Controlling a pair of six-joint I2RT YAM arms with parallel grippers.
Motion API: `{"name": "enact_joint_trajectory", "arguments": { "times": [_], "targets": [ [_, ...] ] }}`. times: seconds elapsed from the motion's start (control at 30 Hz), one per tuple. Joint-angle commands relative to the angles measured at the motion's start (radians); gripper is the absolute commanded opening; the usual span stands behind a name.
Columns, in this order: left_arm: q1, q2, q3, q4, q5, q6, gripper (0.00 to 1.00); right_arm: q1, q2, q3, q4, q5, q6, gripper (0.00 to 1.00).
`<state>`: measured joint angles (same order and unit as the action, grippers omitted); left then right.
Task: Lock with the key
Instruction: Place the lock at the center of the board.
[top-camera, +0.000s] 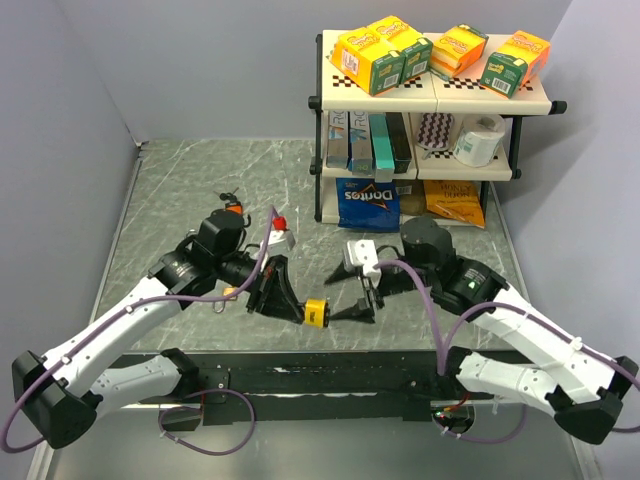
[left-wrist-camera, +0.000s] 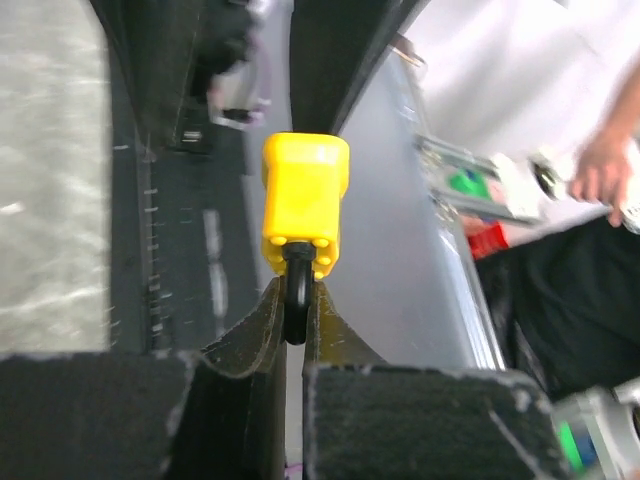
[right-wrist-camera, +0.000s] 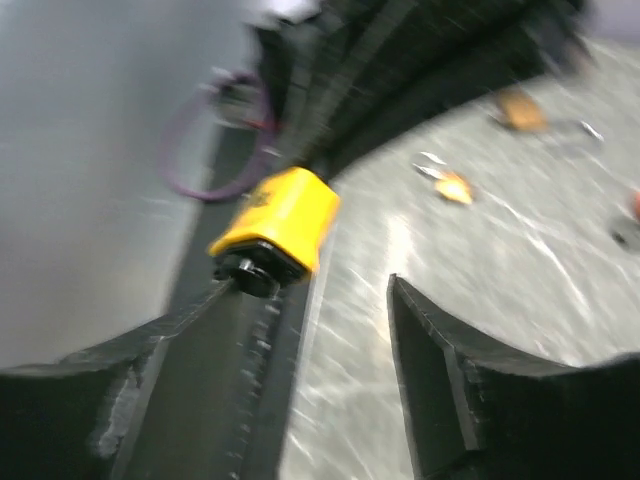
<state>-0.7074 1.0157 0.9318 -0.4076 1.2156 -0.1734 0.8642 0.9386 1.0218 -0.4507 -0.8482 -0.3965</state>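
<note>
A yellow padlock (top-camera: 315, 312) hangs in the air over the table's near edge. My left gripper (top-camera: 298, 311) is shut on its black shackle (left-wrist-camera: 296, 300), and the yellow body (left-wrist-camera: 305, 200) sticks out beyond the fingertips. My right gripper (top-camera: 345, 295) is open just right of the padlock. In the right wrist view the padlock (right-wrist-camera: 275, 218) lies by the tip of the left finger (right-wrist-camera: 200, 340). A black stub (right-wrist-camera: 245, 272) on its end, which may be the key, touches that finger. The other finger (right-wrist-camera: 430, 340) stands well apart.
A three-tier shelf (top-camera: 545, 100) with boxes stands at the back right, with a Doritos bag (top-camera: 367, 203) on its bottom tier. Small red (top-camera: 281, 222) and orange (top-camera: 233, 209) items lie behind the left arm. A person (left-wrist-camera: 600, 170) shows beyond the near table edge.
</note>
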Motion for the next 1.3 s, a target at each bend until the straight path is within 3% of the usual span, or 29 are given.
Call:
{"name": "enact_joint_trajectory", "arguments": {
  "times": [0.0,0.07,0.27,0.5,0.7,1.17,1.27],
  "targets": [
    [0.048,0.001,0.021,0.012,-0.145,-0.007,0.01,-0.137,-0.017,0.017,0.0,0.198,-0.129,0.79],
    [0.072,0.038,0.027,-0.011,-0.143,-0.053,0.01,-0.177,-0.029,0.035,-0.066,0.219,-0.169,0.84],
    [0.078,0.141,0.059,0.01,-0.241,-0.221,0.01,-0.165,0.035,0.172,-0.249,0.319,-0.232,0.87],
    [0.077,0.221,0.087,0.064,-0.228,-0.331,0.01,0.019,0.081,0.152,-0.215,0.379,-0.3,0.89],
    [0.077,0.219,0.062,0.147,-0.212,-0.4,0.01,0.091,0.137,0.093,-0.117,0.488,-0.327,0.89],
    [0.077,0.205,0.053,0.142,-0.237,-0.408,0.01,0.13,0.17,0.055,-0.068,0.586,-0.406,0.71],
    [0.077,0.205,0.052,0.145,-0.24,-0.413,0.01,0.14,0.167,0.046,-0.065,0.598,-0.427,0.62]
  ]
}}
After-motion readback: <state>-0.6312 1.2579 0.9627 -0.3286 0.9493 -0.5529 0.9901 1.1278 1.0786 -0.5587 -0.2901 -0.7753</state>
